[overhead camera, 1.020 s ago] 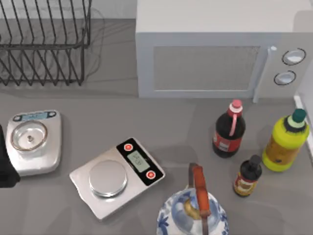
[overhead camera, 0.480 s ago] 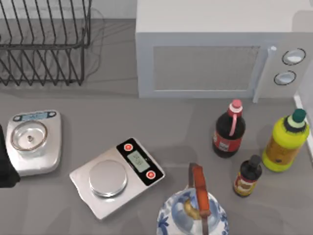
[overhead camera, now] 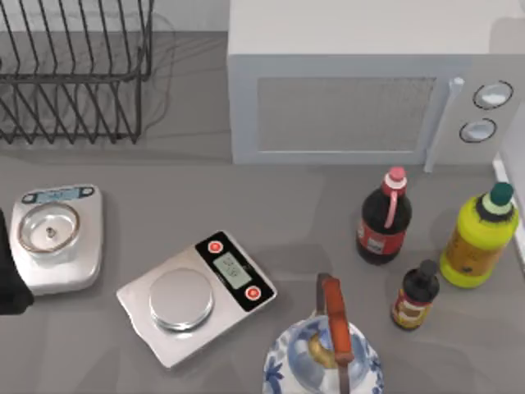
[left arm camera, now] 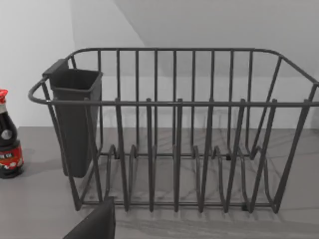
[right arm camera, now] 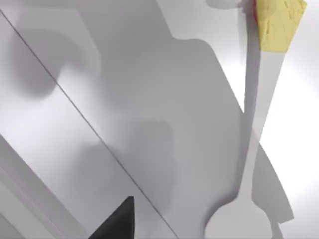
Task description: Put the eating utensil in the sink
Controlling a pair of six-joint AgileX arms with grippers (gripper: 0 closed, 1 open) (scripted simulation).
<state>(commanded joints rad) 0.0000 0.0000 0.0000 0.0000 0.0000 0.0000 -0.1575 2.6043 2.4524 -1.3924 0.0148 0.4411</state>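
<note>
Grey countertop w/ a white wall behind.

Top view: wire dish rack at back left, microwave at back centre-right. Two kitchen scales lie flat at front left. Three bottles stand upright in a group at the right, and a blue-white teapot sits at the front edge. A white strip at the far right edge is prob. the sink rim. Left arm sits low at the left edge, apparently parked, clear of the scales.

Left wrist view: left gripper faces the rack head-on and holds nothing that I can see; can't tell if it's spread or pressed together. The rack's dark utensil cup looks empty from here.

Right wrist view: right gripper hovers over a smooth white surface, aimed down at it. The eating utensil, a pale spoon, lies flat on that surface, apart from the gripper, w/ a yellow-and-red bit at its handle end. Grip state can't be told here either. White surface could be the sink basin or a ledge by it, so this fits a spoon already put down there as well as one waiting for pickup.
</note>
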